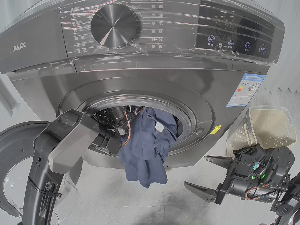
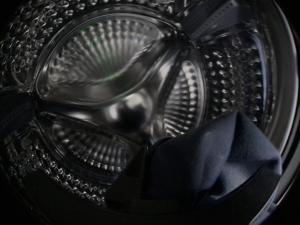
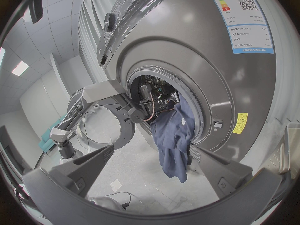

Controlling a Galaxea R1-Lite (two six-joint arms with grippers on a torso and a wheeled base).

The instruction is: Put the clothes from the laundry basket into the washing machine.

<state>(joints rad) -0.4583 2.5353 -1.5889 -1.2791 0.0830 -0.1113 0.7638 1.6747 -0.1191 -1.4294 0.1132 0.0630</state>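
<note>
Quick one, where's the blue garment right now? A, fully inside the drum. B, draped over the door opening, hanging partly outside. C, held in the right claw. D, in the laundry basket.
B: the blue garment lies over the lower rim of the washing machine opening, and its bottom end dangles outside.

Your head camera looks forward and down at the washing machine (image 1: 150, 78) from close range. Your left wrist camera sits at the mouth of the drum (image 2: 103, 57), facing its back wall. Your right wrist camera views the machine's front from low and farther off. All three share the navy garment (image 1: 147, 147).
</note>
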